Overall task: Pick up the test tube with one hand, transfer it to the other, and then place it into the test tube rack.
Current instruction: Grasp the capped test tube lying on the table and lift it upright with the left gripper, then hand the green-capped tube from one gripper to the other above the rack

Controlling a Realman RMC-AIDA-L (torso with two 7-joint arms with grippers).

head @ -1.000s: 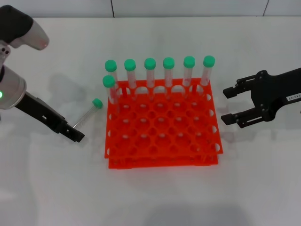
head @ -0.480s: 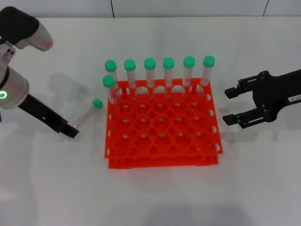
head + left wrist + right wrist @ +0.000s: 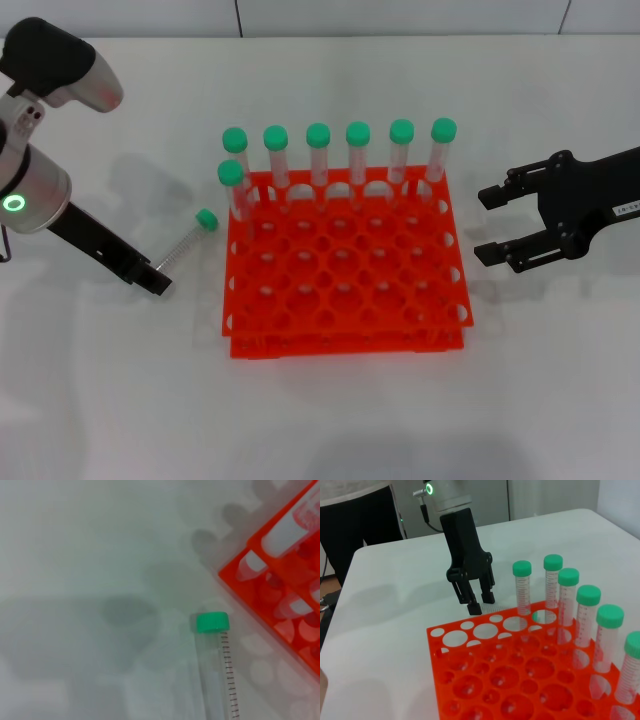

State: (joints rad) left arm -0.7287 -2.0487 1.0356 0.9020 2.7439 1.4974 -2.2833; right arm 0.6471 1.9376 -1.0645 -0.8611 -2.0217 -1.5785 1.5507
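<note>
Rack [image 3: 345, 265], orange-red and the largest thing on the white surface [image 3: 320, 420], sits in the middle with seven green-capped tubes [image 3: 360, 150] standing upright: six along its far row and one in the next row at the left corner. Left of it, the left arm [image 3: 40, 180] has barely moved from where it was a second ago, its silver body sitting slightly closer to the rack, while its left hand [image 3: 152, 280] stays low at the bottom end of the loose test tube [image 3: 185, 243]. From the right wrist view this hand's two fingers [image 3: 475, 607] are parted a little and hold nothing; whether they touch the tube cannot be told. Right of the rack, the right hand [image 3: 495, 222] hovers apart from it, barely shifted, its fingers spread wide and empty. Smallest, the test tube lies flat on the surface just beside the rack's left edge, cap toward the rack's far corner.
</note>
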